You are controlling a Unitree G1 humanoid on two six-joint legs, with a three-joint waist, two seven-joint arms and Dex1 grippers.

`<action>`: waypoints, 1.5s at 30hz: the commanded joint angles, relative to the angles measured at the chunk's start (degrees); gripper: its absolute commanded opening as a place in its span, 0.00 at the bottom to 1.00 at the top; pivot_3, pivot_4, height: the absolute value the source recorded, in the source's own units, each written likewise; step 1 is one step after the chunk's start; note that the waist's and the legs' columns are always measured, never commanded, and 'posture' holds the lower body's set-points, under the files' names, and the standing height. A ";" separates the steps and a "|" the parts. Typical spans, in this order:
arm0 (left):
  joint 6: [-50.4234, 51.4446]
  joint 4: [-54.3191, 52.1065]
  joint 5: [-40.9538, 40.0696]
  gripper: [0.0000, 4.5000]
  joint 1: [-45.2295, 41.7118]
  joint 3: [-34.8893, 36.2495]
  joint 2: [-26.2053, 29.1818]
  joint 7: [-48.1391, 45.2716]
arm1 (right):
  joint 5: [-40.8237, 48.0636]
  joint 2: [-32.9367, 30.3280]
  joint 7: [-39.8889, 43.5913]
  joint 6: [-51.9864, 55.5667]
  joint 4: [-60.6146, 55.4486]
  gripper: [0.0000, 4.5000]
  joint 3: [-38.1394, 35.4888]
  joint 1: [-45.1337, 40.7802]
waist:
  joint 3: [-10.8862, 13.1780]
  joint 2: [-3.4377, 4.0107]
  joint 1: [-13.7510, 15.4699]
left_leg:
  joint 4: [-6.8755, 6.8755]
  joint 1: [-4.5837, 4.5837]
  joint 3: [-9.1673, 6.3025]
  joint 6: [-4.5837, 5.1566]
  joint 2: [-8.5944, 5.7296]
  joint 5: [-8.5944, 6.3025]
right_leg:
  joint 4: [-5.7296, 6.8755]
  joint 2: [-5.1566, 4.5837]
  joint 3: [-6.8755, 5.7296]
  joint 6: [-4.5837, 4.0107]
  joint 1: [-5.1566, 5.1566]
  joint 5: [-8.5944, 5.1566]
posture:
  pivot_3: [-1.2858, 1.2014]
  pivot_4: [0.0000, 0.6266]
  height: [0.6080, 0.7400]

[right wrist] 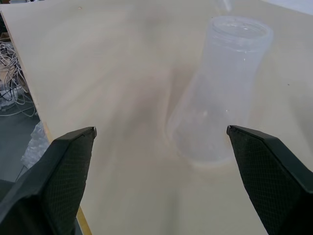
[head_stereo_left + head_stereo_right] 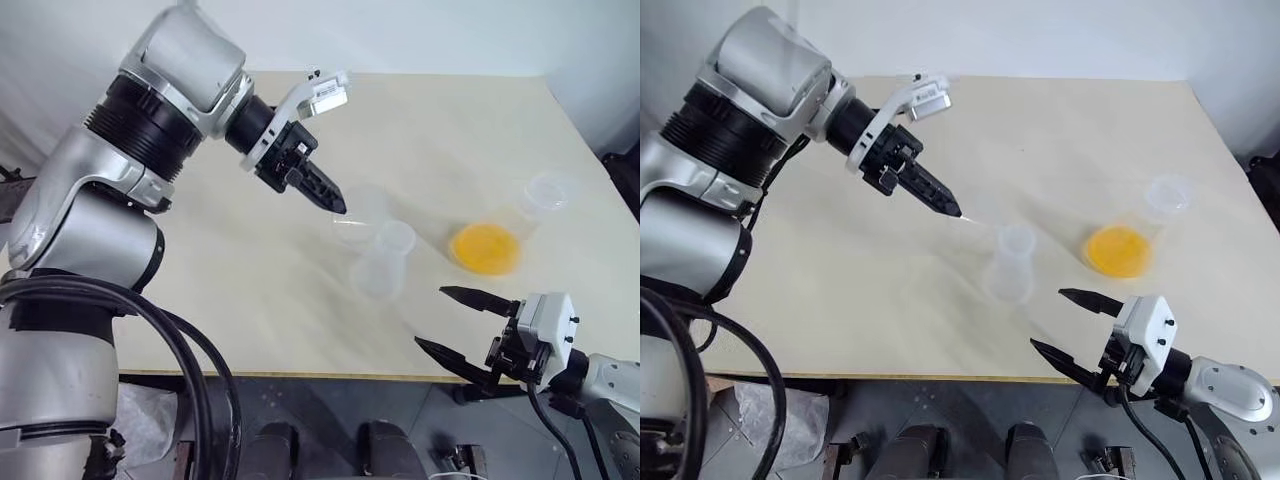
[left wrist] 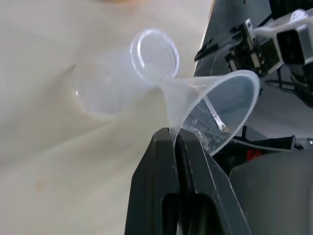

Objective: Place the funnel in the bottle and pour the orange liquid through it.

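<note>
We see the left tool (image 2: 335, 203) closed tight on the funnel (image 3: 215, 115), its two black fingers pinching the rim of the clear cone, so that the funnel hangs in the air above the worktop (image 2: 250, 300). From the head views the funnel sits just beside and a little above the bottle (image 2: 385, 262), on the side away from the robot; in the left wrist view its thin stem points toward the bottle's round mouth, though we cannot tell whether the tip has reached the rim. The bottle stands upright near the middle of the worktop, milky and without liquid in it. To its right, well apart from it, the second, more transparent flask (image 2: 545, 195) holds the orange liquid (image 2: 484, 248), which shows as a bright round patch at its base. The right tool (image 2: 1070, 325) waits at the near edge of the worktop with its fingers spread wide and nothing between them; in the right wrist view they frame the bottle without touching it.
</note>
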 commanded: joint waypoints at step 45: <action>-16.48 4.03 -7.18 0.54 -6.19 -5.53 3.61 -6.44 | -0.80 2.62 -2.77 -2.08 -4.79 1.00 1.18 3.38 | -0.01 0.02 -0.47 | 0.00 0.03 0.03 0.00 0.00 0.00 | 0.08 0.05 0.05 0.00 -0.07 0.00 | 0.52 0.24 1.00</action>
